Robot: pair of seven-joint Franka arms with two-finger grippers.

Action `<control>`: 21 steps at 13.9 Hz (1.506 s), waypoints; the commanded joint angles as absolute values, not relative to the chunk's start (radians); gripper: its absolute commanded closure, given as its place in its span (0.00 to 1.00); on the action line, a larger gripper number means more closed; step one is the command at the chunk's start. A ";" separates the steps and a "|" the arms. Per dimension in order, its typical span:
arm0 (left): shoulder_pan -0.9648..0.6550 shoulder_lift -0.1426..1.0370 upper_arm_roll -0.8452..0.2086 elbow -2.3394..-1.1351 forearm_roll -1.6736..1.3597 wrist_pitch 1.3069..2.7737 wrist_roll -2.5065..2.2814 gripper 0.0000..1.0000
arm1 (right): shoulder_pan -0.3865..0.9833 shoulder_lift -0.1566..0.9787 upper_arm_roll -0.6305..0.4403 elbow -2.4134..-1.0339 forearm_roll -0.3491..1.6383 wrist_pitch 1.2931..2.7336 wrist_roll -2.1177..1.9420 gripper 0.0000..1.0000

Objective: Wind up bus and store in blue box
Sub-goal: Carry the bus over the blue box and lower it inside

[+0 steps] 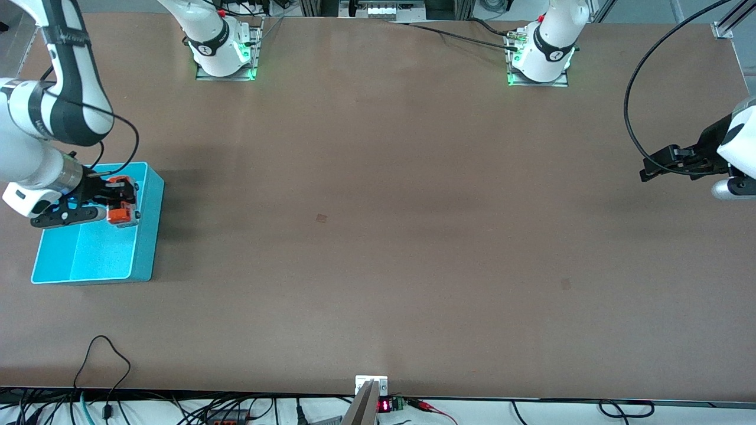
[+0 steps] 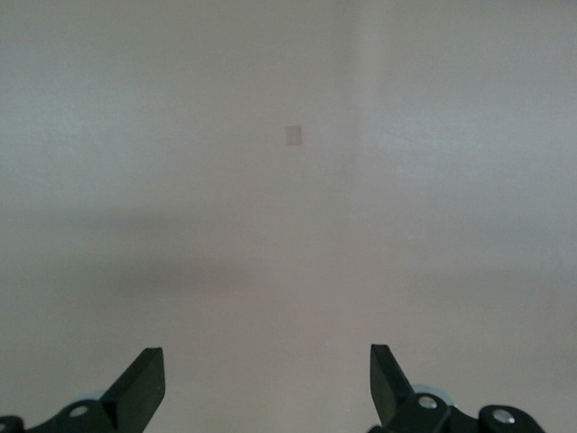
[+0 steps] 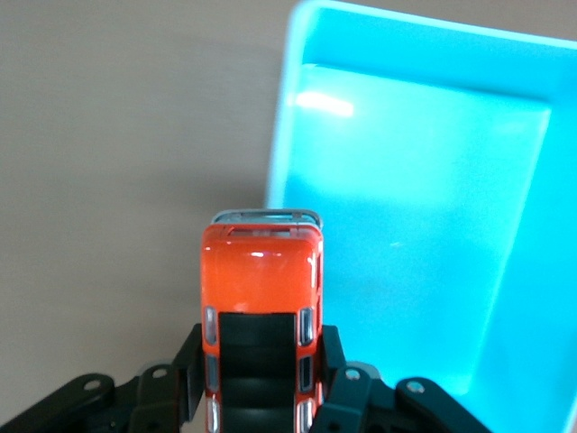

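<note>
Right pincer [image 3: 261,397] grips orange-red bus [image 3: 261,298] (dark roof panels).

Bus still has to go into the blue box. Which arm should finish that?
Right. The right gripper is shut on the bus over the blue box. The left gripper waits open and empty at the left arm's end of the table.

The bus [image 3: 260,316] runs off the right wrist view's edge; the right gripper [image 1: 121,203] hides the blue box [image 1: 94,254] partly.
</note>
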State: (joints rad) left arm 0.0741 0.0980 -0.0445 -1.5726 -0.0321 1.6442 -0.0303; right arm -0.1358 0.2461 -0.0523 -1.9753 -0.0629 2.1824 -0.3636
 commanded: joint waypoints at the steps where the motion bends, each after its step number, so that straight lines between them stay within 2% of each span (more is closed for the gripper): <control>1: 0.081 0.087 -0.055 -1.566 -0.041 1.631 -0.014 0.00 | -0.143 0.359 -0.119 -1.924 -0.058 2.285 -0.509 0.99; 7: 0.074 0.083 -0.058 -1.565 -0.041 1.626 -0.014 0.00 | -0.201 0.469 -0.127 -1.916 -0.055 2.401 -0.537 0.99; 17: 0.074 0.083 -0.057 -1.566 -0.040 1.628 -0.014 0.00 | -0.224 0.491 -0.132 -1.968 -0.017 2.324 -0.476 0.95; 18: 0.074 0.084 -0.057 -1.565 -0.041 1.629 -0.014 0.00 | -0.225 0.492 -0.132 -1.970 -0.018 2.324 -0.476 0.87; 19: 0.074 0.084 -0.055 -1.565 -0.041 1.634 -0.014 0.00 | -0.225 0.495 -0.132 -1.970 -0.018 2.324 -0.476 0.66; 20: 0.074 0.086 -0.055 -1.565 -0.040 1.637 -0.014 0.00 | -0.225 0.495 -0.132 -1.970 -0.017 2.324 -0.476 0.38; 21: 0.075 0.086 -0.055 -1.565 -0.040 1.637 -0.014 0.00 | -0.224 0.495 -0.132 -1.968 -0.018 2.325 -0.476 0.17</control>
State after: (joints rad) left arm 0.0714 0.0963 -0.0551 -1.5716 -0.0321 1.6442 -0.0303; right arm -0.2205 0.5027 -0.1367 -1.9534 -0.0349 2.3336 -0.4784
